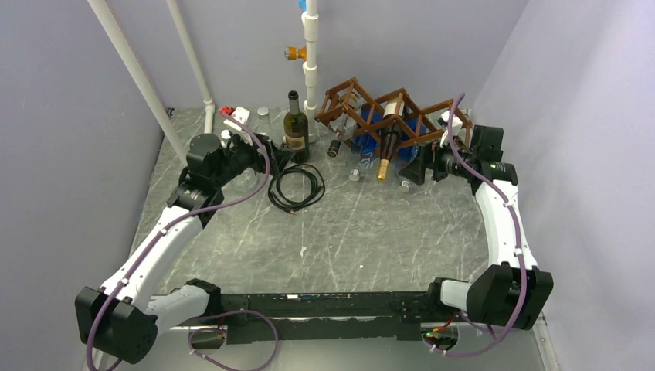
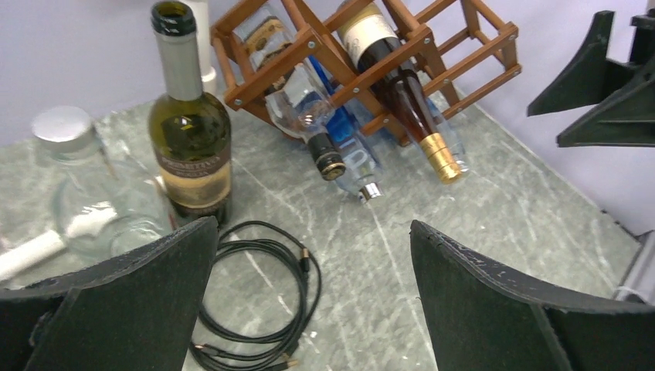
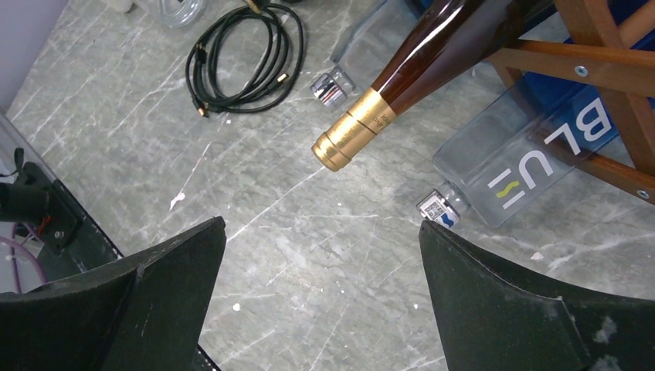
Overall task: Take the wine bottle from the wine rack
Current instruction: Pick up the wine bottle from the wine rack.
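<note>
Right gripper [image 3: 320,222] open, wine bottle [image 3: 417,66] neck overhanging wine rack [image 3: 571,60] edge just ahead, left gripper [image 2: 313,222] open

Open tabletop [image 1: 371,232] fronts the wine rack [image 3: 556,58]; clear bottles [image 3: 506,178] flank the wine bottle [image 3: 432,46] neck.

White letters "BLU" on the clear bottle [image 3: 506,174]; nothing else legible

The top view looks steeply down from the near edge of the table [image 1: 371,239]; both close wrist views share the wine bottle [image 1: 388,147] and cable [image 1: 296,188].
</note>
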Available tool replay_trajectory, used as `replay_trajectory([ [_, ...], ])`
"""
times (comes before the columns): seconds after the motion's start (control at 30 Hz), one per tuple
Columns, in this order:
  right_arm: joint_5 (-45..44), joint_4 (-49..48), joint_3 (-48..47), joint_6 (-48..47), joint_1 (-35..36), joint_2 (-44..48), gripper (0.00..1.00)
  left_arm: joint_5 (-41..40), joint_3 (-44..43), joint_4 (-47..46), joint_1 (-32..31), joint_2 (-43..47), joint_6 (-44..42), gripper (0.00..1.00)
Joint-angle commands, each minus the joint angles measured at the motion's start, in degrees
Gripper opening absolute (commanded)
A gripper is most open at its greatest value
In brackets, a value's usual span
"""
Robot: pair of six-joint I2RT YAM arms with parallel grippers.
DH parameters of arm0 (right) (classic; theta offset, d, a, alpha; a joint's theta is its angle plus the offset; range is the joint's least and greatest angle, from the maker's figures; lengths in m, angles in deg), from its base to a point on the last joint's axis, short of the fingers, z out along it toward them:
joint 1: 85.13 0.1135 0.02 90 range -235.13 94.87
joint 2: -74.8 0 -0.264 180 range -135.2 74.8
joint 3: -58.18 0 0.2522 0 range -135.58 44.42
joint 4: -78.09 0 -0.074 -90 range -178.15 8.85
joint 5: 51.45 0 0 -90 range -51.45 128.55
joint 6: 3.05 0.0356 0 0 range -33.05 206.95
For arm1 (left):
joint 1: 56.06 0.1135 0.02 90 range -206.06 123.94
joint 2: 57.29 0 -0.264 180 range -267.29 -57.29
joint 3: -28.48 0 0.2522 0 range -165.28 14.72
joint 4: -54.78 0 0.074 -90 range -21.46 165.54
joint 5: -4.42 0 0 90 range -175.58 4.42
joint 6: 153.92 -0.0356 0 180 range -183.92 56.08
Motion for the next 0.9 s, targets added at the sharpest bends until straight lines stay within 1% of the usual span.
replay_trajectory([
  [0.0, -1.8, -7.0, -0.7, 6.0, 0.7, -0.1, 0.99, 5.0, 0.5, -4.3, 0.2, -3.2, 7.9, 1.0],
  [0.07, -3.3, -8.4, -0.3, 9.0, 1.3, -0.1, 0.98, 7.0, -0.6, -3.9, 0.2, -5.0, 9.9, 1.0],
  [0.23, -10.7, -12.3, 1.6, 18.2, 4.4, -0.3, 0.98, 9.8, -2.6, -2.1, 0.2, -7.9, 12.5, 0.99],
  [0.4, -19.9, -14.9, 2.6, 26.7, 5.9, -1.6, 0.99, 11.5, -1.6, -4.9, 0.2, -9.4, 16.6, 0.99],
  [0.57, -22.6, -17.7, 4.0, 32.3, 7.3, -3.3, 0.99, 13.0, -3.2, -1.8, 0.2, -11.0, 20.4, 0.99],
  [0.77, -24.4, -22.3, 5.7, 35.9, 8.8, -6.4, 0.99, 11.9, 1.5, -4.0, 0.1, -8.0, 24.8, 0.99],
  [0.87, -26.1, -25.9, 6.5, 37.1, 10.9, -7.7, 0.98, 11.5, 3.5, -5.0, 0.0, -6.5, 26.8, 1.0],
])
